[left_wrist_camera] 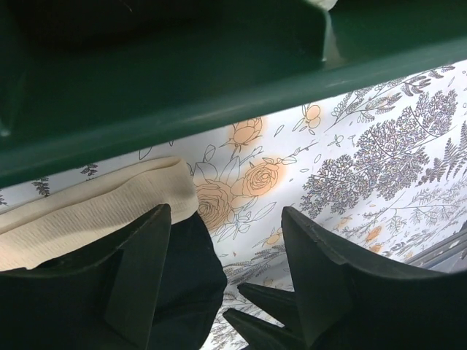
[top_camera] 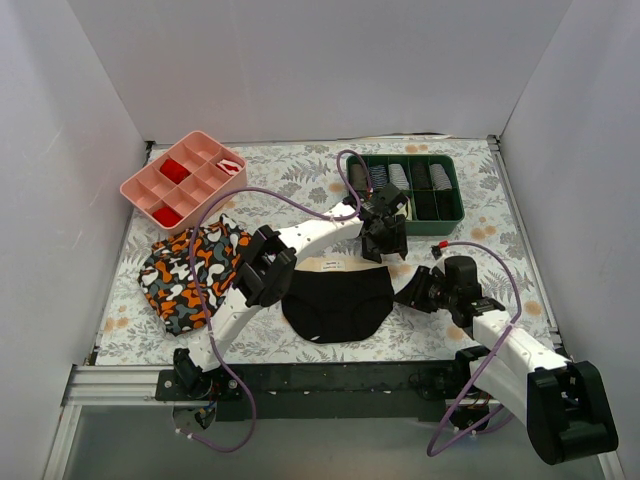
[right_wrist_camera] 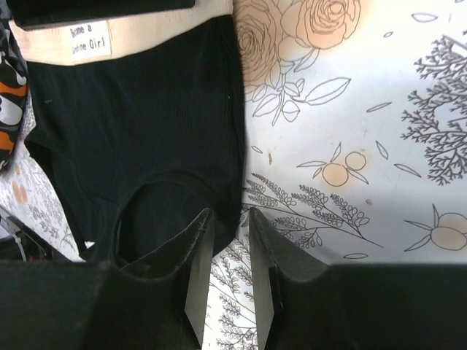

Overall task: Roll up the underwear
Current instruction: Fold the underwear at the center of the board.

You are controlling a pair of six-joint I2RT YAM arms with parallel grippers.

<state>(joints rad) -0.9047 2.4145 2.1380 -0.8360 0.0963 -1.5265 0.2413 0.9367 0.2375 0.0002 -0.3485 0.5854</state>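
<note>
The underwear (top_camera: 335, 300), black with a cream waistband, lies flat on the floral table mat, waistband toward the back. My left gripper (top_camera: 385, 240) hangs open over its back right corner, just in front of the green tray. In the left wrist view (left_wrist_camera: 226, 211) one finger is over the waistband end (left_wrist_camera: 95, 211) and the other is over bare mat. My right gripper (top_camera: 408, 292) is at the garment's right edge. In the right wrist view (right_wrist_camera: 230, 215) its jaws stand a narrow gap apart, with the edge of the black fabric (right_wrist_camera: 139, 124) reaching just between the tips.
A green tray (top_camera: 452, 190) holding rolled garments stands at the back right, and its wall (left_wrist_camera: 219, 80) fills the top of the left wrist view. A pink divided tray (top_camera: 131, 190) with red items is back left. An orange, black and white patterned cloth (top_camera: 190, 270) lies left. White walls enclose the table.
</note>
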